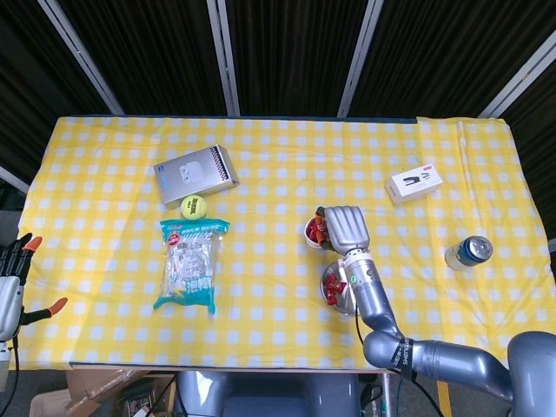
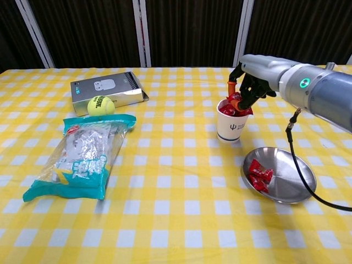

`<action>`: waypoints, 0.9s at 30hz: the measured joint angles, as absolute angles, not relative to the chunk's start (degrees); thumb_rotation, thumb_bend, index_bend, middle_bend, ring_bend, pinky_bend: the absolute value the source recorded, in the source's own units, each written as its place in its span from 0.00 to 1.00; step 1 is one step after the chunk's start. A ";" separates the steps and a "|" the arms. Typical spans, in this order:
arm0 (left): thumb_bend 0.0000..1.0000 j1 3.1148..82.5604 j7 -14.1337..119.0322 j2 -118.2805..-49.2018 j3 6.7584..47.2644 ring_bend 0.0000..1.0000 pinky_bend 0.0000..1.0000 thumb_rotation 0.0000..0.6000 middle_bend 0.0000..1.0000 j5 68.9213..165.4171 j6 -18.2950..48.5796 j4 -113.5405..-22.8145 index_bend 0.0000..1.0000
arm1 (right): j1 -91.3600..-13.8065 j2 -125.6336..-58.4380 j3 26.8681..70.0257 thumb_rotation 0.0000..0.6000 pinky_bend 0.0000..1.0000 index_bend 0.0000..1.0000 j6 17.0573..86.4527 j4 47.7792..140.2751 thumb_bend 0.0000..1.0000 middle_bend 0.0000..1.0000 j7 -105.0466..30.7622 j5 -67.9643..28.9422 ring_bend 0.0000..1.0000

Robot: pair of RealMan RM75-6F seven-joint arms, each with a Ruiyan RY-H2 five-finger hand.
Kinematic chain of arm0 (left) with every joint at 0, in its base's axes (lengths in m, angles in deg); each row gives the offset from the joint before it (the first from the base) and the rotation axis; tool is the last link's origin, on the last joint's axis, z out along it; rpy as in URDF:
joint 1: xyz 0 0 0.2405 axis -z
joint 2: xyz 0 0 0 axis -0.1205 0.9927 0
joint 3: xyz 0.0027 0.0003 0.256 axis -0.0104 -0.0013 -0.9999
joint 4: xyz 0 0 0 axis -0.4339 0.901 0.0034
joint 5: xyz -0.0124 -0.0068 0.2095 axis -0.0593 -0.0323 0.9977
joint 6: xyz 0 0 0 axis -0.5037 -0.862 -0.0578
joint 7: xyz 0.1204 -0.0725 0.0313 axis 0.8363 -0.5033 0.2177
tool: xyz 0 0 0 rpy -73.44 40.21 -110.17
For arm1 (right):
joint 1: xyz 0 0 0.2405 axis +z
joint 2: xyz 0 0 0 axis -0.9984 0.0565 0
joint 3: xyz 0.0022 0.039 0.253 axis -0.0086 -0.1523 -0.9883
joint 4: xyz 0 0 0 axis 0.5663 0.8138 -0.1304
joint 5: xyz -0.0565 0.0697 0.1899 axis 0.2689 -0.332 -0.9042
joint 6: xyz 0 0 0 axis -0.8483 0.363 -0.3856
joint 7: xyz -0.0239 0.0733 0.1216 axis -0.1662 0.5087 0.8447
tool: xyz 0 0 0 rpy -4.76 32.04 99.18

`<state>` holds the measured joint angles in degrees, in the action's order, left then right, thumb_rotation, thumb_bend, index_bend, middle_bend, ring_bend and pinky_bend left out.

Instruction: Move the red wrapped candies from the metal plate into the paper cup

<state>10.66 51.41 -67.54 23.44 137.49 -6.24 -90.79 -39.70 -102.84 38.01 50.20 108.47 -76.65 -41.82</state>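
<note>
One cup (image 2: pixel 230 125), one plate (image 2: pixel 291 184), one ball (image 2: pixel 101 104), two boxes (image 1: pixel 197 174).

yellow-and-white checked tablecloth (image 1: pixel 278 156) covers table | grey rectangular box (image 1: pixel 197 173) lies flat, yellow tennis ball (image 1: pixel 193 208) just beside it | clear-and-teal plastic snack bag (image 1: pixel 191 263) near the ball | white small box (image 1: pixel 414 183) | blue-topped drink can (image 1: pixel 468 252) upright, well apart
</note>
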 measured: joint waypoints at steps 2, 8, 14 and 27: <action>0.08 10.71 51.37 -67.49 23.50 0.00 0.00 1.00 0.00 137.29 -6.08 -90.93 0.00 | -39.09 -103.51 37.98 1.00 0.85 0.58 49.91 107.49 0.56 0.80 -76.48 -41.84 0.83; 0.08 10.74 51.19 -67.29 23.57 0.00 0.00 1.00 0.00 136.91 -5.83 -91.15 0.00 | -37.61 -105.28 38.11 1.00 0.85 0.58 48.92 104.31 0.56 0.80 -76.04 -42.49 0.83; 0.08 10.75 50.97 -67.13 23.63 0.00 0.00 1.00 0.00 136.57 -5.62 -91.25 0.00 | -36.72 -106.51 38.50 1.00 0.85 0.46 48.06 101.63 0.56 0.80 -75.19 -43.08 0.83; 0.08 10.67 50.54 -67.07 23.51 0.00 0.00 1.00 0.00 136.95 -5.84 -91.23 0.00 | -37.10 -105.65 38.89 1.00 0.85 0.29 50.01 103.74 0.53 0.81 -73.71 -41.69 0.83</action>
